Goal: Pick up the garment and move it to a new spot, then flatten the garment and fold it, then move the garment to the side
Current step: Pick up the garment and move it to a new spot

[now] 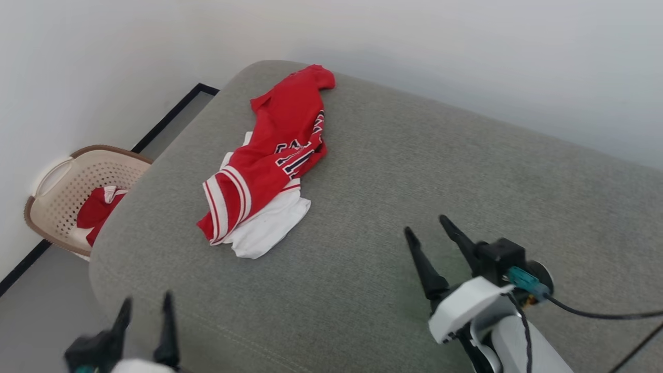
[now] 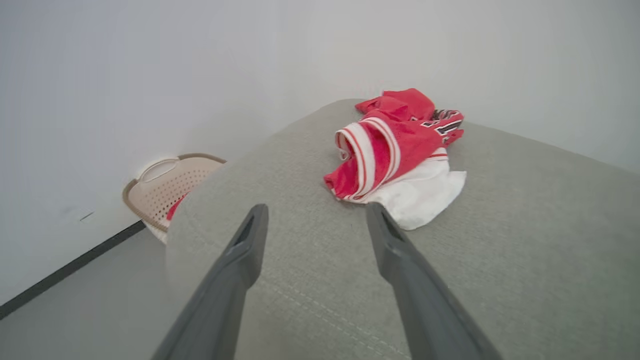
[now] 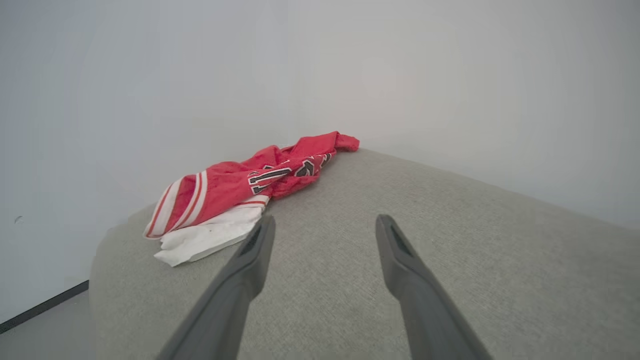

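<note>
Jersey (image 1: pixel 274 150) lies crumpled twd the far-left corner of the grey upholstered seat (image 1: pixel 414 171), well apart from both claws. We read it as light, limp fabric w/ no stiffness, prob. a bit slick, so it'll sag and bunch once lifted. Best hold, we'd say: the striped trim (image 1: pixel 225 199) or white sleeve (image 1: pixel 269 225) nearest us, where layers stack thick enough to pinch. Left gripper (image 1: pixel 146 299) and right gripper (image 1: pixel 427 224) hover over the near edge, jaws spread wide, nothing in either.
</note>
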### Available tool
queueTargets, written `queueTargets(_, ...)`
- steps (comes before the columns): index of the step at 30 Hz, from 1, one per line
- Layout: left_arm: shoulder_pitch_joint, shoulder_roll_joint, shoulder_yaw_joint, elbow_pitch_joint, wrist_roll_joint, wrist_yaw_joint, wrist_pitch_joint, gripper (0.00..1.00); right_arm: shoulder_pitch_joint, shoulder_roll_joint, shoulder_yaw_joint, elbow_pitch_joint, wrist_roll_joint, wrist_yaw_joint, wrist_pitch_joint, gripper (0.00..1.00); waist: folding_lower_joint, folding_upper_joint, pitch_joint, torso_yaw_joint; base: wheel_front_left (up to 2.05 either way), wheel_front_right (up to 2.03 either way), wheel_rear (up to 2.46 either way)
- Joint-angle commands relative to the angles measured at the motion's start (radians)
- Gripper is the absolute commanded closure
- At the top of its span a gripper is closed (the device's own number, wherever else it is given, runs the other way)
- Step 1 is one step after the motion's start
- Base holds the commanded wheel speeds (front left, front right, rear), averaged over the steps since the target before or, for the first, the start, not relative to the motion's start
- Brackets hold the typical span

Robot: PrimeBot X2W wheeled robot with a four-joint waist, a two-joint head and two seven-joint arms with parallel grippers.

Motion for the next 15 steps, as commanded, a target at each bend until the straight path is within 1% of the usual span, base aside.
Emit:
queueTargets(1,-0.041,0.035,-0.050,0.007,-0.004,0.002,-0.005,0.00,0.023,-0.002,-0.025,-0.009,-0.016,-0.001,-0.005,0.00,0.0000,-0.0001,0.002,-0.009,0.00,0.00,0.00)
queueTargets(4,-0.109,0.113,-0.138,0.016,-0.019,0.002,-0.005,0.00,0.020,-0.001,-0.031,-0.024,-0.029,-0.001,-0.005,0.00,0.0000,-0.0001,0.036,-0.064,0.00,0.00,0.00)
queueTargets(6,-0.179,0.170,-0.212,0.028,-0.061,0.002,-0.005,0.00,0.008,-0.002,-0.034,-0.026,-0.039,-0.001,-0.005,0.00,0.0000,-0.0001,0.067,-0.105,0.00,0.00,0.00)
queueTargets(8,-0.256,0.248,-0.278,0.041,-0.105,0.002,-0.005,0.00,-0.010,-0.003,-0.036,-0.030,-0.049,-0.001,-0.005,0.00,0.0000,-0.0001,0.107,-0.150,0.00,0.00,0.00)
queueTargets(13,-0.455,0.423,-0.446,0.136,-0.270,0.002,-0.005,0.00,-0.059,-0.002,-0.030,-0.052,-0.058,-0.001,-0.005,0.00,0.0000,-0.0001,0.210,-0.265,0.00,0.00,0.00)
queueTargets(15,-0.531,0.491,-0.538,0.198,-0.357,0.002,0.005,0.00,-0.072,-0.002,-0.025,-0.059,-0.054,-0.001,-0.005,0.00,0.0000,-0.0001,0.243,-0.308,0.00,0.00,0.00)
